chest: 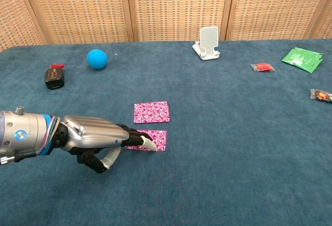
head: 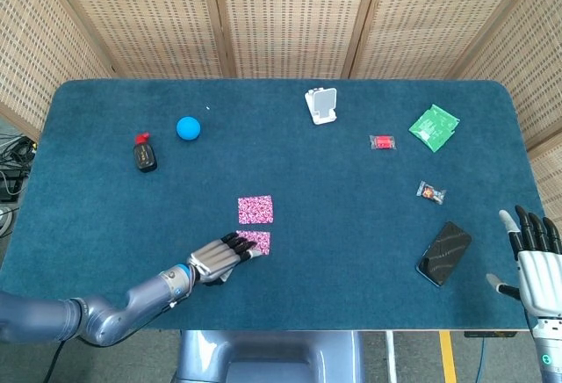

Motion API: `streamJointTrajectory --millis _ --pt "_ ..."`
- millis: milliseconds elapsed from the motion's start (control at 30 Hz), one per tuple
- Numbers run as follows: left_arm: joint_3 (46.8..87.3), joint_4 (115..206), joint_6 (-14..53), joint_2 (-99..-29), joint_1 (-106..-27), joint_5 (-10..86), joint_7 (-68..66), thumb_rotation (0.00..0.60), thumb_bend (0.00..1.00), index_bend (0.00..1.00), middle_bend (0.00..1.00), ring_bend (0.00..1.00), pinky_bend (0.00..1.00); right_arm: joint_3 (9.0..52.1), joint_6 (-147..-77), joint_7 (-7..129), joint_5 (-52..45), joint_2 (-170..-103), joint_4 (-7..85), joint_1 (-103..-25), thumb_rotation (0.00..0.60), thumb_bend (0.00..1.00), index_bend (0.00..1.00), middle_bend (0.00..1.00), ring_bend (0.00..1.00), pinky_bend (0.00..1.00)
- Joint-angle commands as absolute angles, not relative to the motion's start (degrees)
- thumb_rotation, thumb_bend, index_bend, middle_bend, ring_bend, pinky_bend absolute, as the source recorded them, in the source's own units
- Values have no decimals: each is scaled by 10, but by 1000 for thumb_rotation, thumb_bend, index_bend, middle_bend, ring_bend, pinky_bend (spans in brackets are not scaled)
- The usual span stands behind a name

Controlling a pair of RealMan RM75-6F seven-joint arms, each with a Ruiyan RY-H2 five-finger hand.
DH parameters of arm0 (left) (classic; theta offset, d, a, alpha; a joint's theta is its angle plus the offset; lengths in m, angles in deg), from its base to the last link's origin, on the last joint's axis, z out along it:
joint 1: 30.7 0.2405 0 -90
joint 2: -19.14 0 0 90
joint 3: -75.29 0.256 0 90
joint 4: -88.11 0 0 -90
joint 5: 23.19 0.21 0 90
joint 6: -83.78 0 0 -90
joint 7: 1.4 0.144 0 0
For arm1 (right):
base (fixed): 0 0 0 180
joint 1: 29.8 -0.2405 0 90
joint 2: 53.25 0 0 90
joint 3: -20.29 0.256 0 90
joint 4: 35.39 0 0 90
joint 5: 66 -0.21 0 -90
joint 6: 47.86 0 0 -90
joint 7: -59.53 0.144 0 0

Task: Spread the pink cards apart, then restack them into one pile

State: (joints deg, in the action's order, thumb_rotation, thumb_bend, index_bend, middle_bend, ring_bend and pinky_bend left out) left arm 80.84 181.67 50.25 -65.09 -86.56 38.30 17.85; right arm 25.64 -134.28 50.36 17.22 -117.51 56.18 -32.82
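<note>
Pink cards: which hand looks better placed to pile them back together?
Probably the left hand: its fingertips rest on the near pink card, beside the far pink card. The right hand hangs off the table's near right corner.

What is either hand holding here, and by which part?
Nothing is held. The left hand only rests its fingers on the left end of the near card, flat on the table. The right hand is open.

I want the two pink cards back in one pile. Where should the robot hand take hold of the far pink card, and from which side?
The far pink card lies flat on the table, so no edge is raised. Probably best: the left robot hand presses fingertips on its top face from above, then drags it toward the near pink card.
</note>
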Motion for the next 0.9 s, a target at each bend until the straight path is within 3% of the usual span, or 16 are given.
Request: streamJointTrajectory --millis 33,167,433,900 --pt "805 1825 480 -646 -854 407 170 600 1000 0 0 0 0 256 -1343 503 173 -1175 562 -328 600 0 0 0 0 0" --pt "768 1818 432 -649 -834 452 111 600 1000 0 0 0 0 255 -1342 503 173 -1175 562 -328 600 0 0 0 0 0" --pt "724 1753 485 -684 -874 397 96 600 1000 0 0 0 0 256 -1339 500 172 -1176 562 -331 600 0 0 0 0 0" --pt "736 1708 516 -711 -906 291 137 600 1000 0 0 0 0 256 -1341 515 169 -1170 562 -327 600 0 0 0 0 0"
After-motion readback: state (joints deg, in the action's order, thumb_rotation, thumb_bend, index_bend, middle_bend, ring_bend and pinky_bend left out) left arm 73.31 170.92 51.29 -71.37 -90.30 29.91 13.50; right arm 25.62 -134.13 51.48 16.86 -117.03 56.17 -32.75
